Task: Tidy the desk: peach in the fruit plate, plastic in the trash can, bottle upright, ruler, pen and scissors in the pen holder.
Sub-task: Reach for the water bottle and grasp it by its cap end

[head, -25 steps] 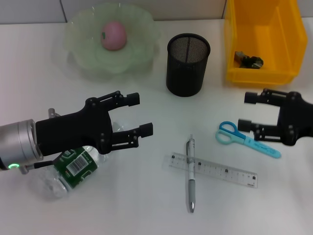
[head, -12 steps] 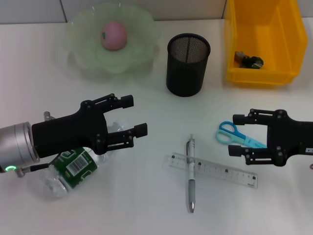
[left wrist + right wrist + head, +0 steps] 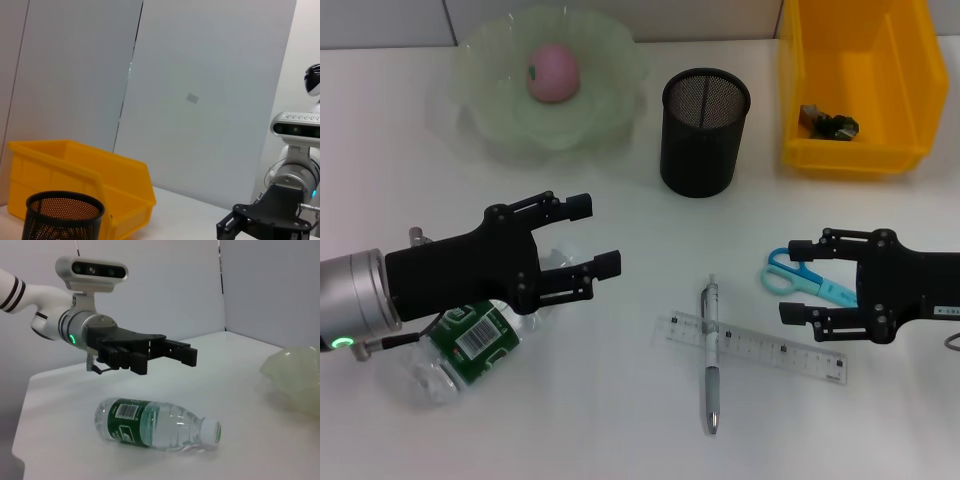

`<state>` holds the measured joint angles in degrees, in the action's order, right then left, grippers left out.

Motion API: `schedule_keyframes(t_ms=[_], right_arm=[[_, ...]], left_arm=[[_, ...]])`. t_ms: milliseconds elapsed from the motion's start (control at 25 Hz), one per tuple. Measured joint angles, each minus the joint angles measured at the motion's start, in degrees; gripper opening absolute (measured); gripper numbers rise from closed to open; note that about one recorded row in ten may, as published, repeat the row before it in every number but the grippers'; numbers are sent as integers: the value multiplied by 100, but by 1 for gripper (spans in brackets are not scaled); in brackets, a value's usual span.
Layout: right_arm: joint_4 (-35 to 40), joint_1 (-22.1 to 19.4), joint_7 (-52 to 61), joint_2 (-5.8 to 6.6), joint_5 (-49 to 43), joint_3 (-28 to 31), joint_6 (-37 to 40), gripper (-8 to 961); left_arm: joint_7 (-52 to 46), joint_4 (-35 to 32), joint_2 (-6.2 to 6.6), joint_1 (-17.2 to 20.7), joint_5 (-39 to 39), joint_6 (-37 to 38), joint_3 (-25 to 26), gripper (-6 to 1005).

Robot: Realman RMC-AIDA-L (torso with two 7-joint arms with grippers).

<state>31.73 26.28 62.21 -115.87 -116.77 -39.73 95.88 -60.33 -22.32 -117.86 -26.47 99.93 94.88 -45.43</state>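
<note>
A pink peach lies in the pale green fruit plate. The clear bottle with a green label lies on its side, also seen as bottle. My left gripper hovers open just above it. The pen lies across the clear ruler. Blue scissors lie partly under my right gripper, which is open above their handles. The black mesh pen holder stands upright. Crumpled dark plastic sits in the yellow trash can.
The trash can stands at the back right, the plate at the back left, and the pen holder between them. In the left wrist view the pen holder stands in front of the trash can.
My right gripper has moved left and nearer the front, over the scissors and towards the ruler. My left gripper shifted slightly down and left at first, then held still.
</note>
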Motion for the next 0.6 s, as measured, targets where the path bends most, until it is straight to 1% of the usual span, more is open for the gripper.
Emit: schedule_keyframes(t_ms=[160,280,320,440,480,520,600], right_arm=[[0,-2,-1,-7,-4,0,0,767],[0,-4,-12,-14,-4,0,0,767],[0,-9,-33,-21,-4,0,0,767],[0,-27,-73,-45,-23,-1,0,767],[0,-27,-73,-45,-23,-1,0,767],[1,-32,-78,-63,-79,-5,-1,767],[0,-34,-78,-74,-129,-7,-33,767]], left_arm=[[-260,-82,-5,-62,0,-34,59,816],[-755,-329,-32,-129,0,4,86,816],[-1135,-521,-45,-185,0,19,75,816],[-1703,-692,-35,-289,35,-63,58,816],[-1703,-692,-35,-289,35,-63,58,816],[-2062,-811,-17,-335,121,-177,55,816],[-2245,-922,-10,-349,193,-242,55,816]])
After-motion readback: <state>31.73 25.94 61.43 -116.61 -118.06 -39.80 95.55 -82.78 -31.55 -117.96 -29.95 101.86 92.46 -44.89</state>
